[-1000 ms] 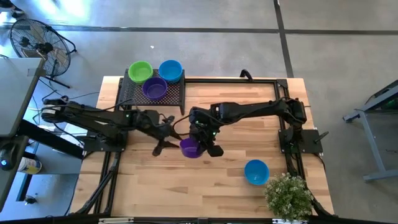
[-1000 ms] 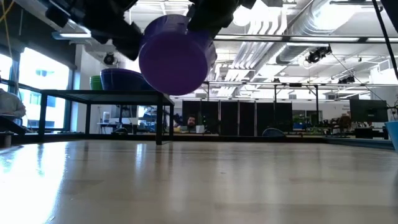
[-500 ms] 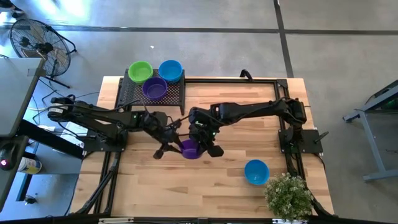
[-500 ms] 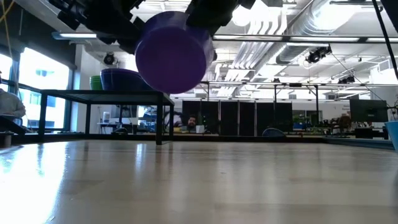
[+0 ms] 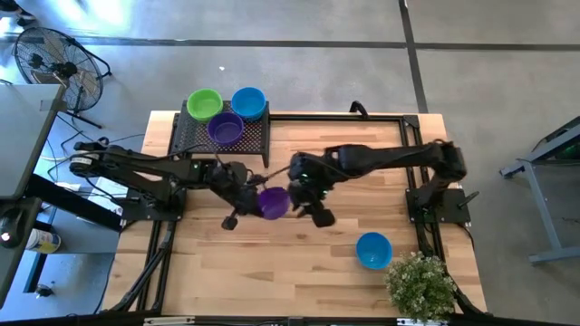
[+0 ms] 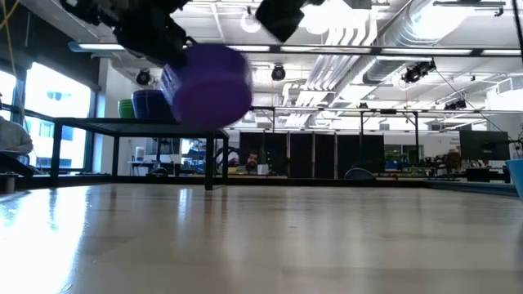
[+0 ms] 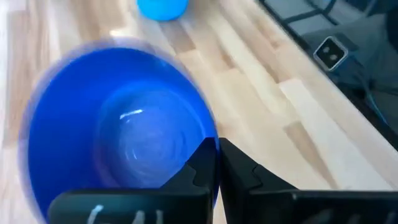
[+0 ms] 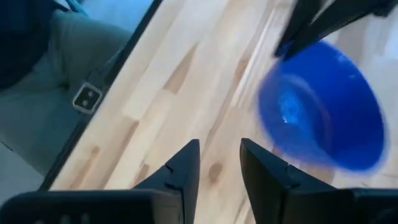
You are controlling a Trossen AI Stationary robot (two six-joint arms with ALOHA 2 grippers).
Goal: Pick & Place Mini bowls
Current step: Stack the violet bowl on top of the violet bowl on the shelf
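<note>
Wooden planking is filling the table (image 5: 299,272) in the high view, with bare concrete floor around it and a fan (image 5: 54,59) standing off at ten o'clock. On the table a black mesh rack (image 5: 195,140) is sitting at eleven o'clock, carrying three mini bowls: a green bowl (image 5: 205,102), a blue bowl (image 5: 247,101) and a second purple bowl (image 5: 225,130). A potted plant (image 5: 420,283) is standing at five o'clock, with another blue bowl (image 5: 372,250) just beside it. Near the table's centre a hand-over has just taken place: half a second ago the right gripper (image 5: 314,206) was clamping the purple bowl (image 5: 271,202) while the left gripper (image 5: 243,200) was closing in; now the left fingers are pinching the bowl's rim, shown closed on it in the left wrist view, and the right fingers (image 8: 180,171) are standing parted and empty, pulling away toward three o'clock. The bowl is hanging in the air, clear of the wood in the low view. That probably means the left arm is now carrying it to the rack, where the three seated bowls are leaving little room. The right arm is lingering close by, a possible obstruction.
</note>
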